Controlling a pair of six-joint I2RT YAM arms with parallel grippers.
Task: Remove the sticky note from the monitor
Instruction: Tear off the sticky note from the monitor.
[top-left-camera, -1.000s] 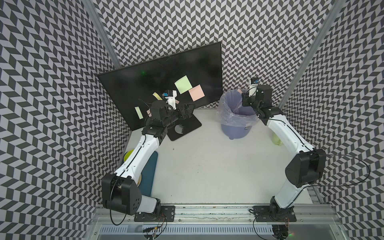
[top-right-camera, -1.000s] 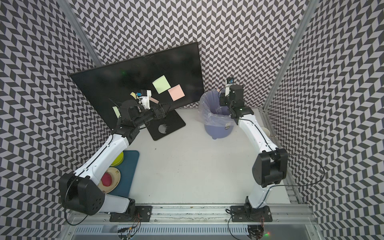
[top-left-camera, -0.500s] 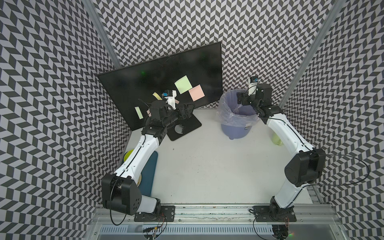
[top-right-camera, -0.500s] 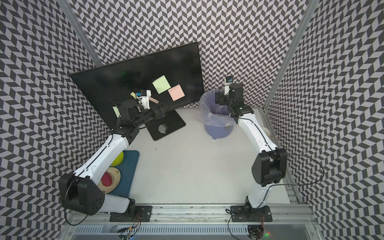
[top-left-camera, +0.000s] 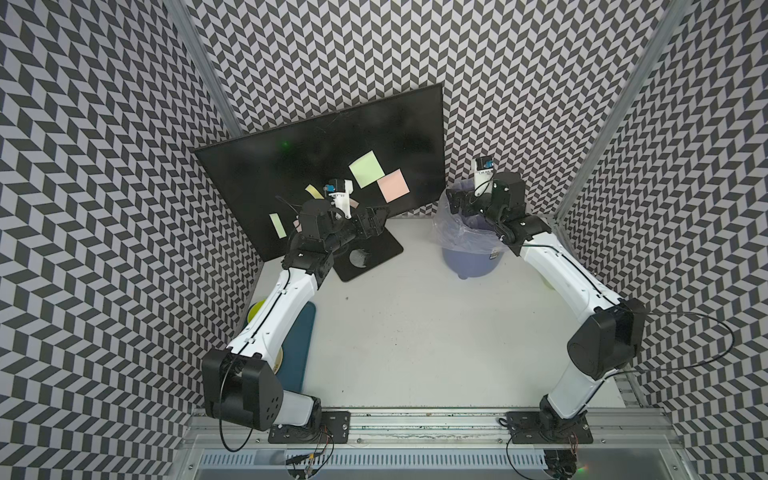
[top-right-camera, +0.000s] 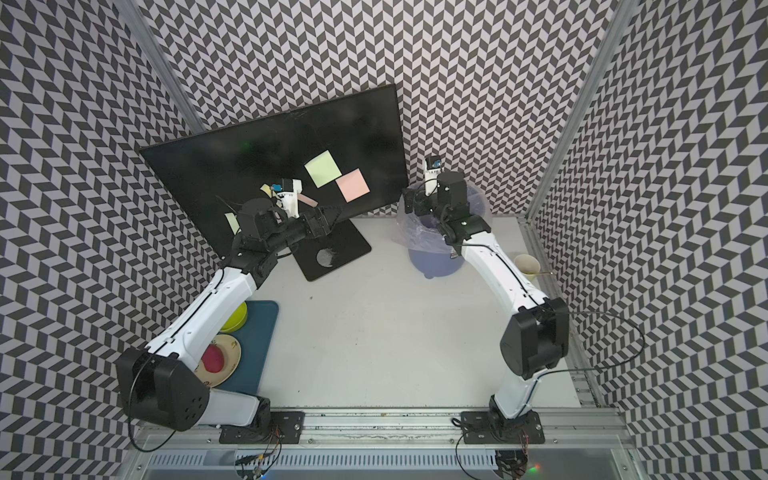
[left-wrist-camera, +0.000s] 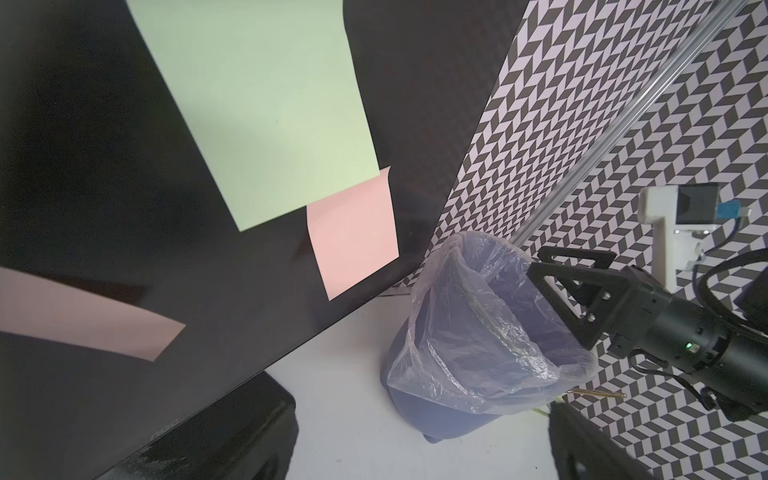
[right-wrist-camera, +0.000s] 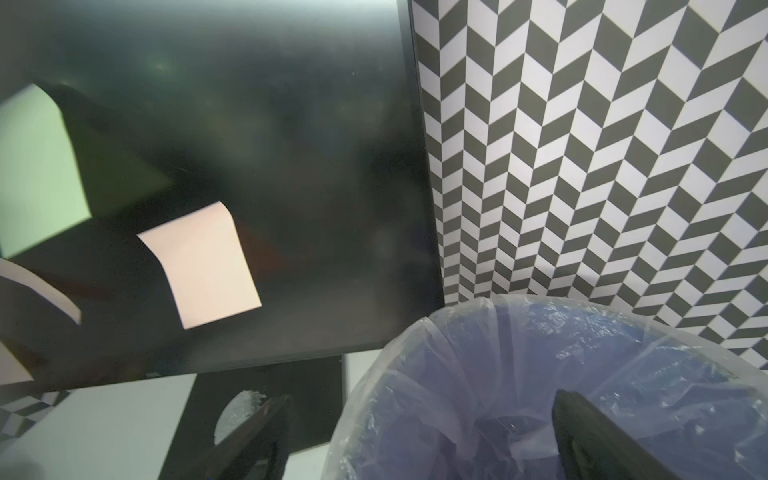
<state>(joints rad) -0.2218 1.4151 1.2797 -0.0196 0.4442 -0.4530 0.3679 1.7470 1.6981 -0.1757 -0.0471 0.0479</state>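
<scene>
**Hazards.** The left pincer (top-left-camera: 376, 217) has its jaws apart and holds nothing. It sits high in front of the monitor (top-left-camera: 291, 174), well above the monitor's square foot. A forward push from here would probably strike the screen and rock the monitor. A finger dragged across the glass could mark it.

The notes look like thin paper, and their free edges curl off the glass. A pinch on a corner alone may slip or tear the paper.

The right pincer (right-wrist-camera: 419, 440) is beside the monitor's right edge. Its jaws are spread wide with nothing between them, above the rim of the bin (right-wrist-camera: 540, 345). One finger hangs near the loose plastic liner (left-wrist-camera: 449, 266). A careless withdrawal could snag the liner and tip the bin.

**Position of the work.** Several notes are on the monitor.
- The low pink note (left-wrist-camera: 83, 324) lies nearest the left pincer, apart from the fingers.
- The upper pink note (top-left-camera: 393, 185) and the green note (top-left-camera: 366, 168) sit higher, toward the monitor's right edge, and meet at one corner.
- No note is between the jaws of either pincer.
- The pictures do not show which note is the one intended.
</scene>
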